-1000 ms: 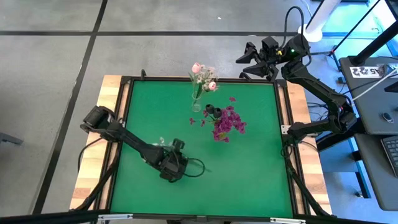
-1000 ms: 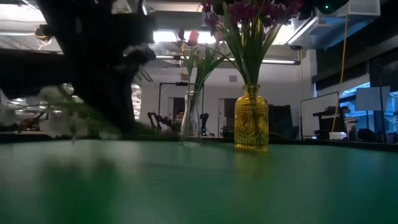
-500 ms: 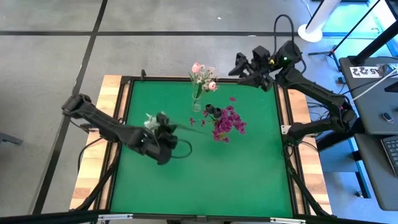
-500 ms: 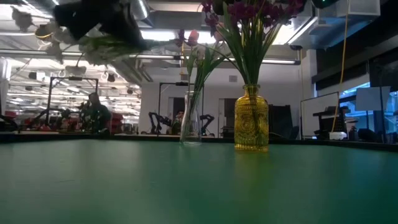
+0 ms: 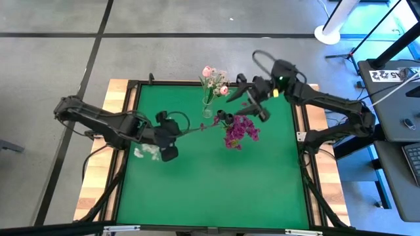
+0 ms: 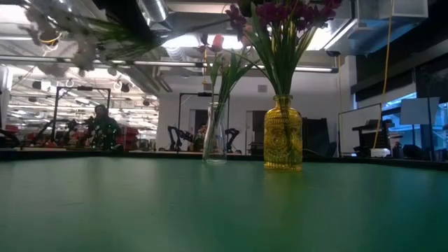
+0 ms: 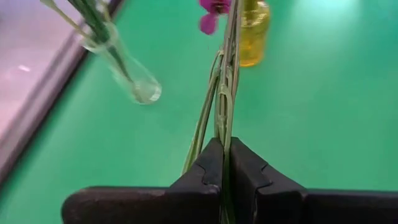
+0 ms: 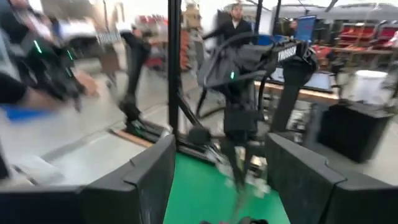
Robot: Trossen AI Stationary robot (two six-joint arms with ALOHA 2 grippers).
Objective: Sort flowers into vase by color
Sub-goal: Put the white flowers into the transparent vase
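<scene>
Two vases (image 5: 208, 111) (clear, amber), one white spray (image 5: 147, 151) clamped in left hand (image 7: 225, 163); right hand (image 8: 217, 186) apart.

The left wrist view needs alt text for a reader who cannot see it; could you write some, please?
The left gripper is shut on green flower stems, held over the green table. Beyond stand a clear glass vase holding stems and a yellow vase with a magenta blossom beside it.

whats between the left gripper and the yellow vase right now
In the high view, the green stem of the white flower spray, clamped in the left gripper, spans bare green mat toward the yellow vase.
</scene>
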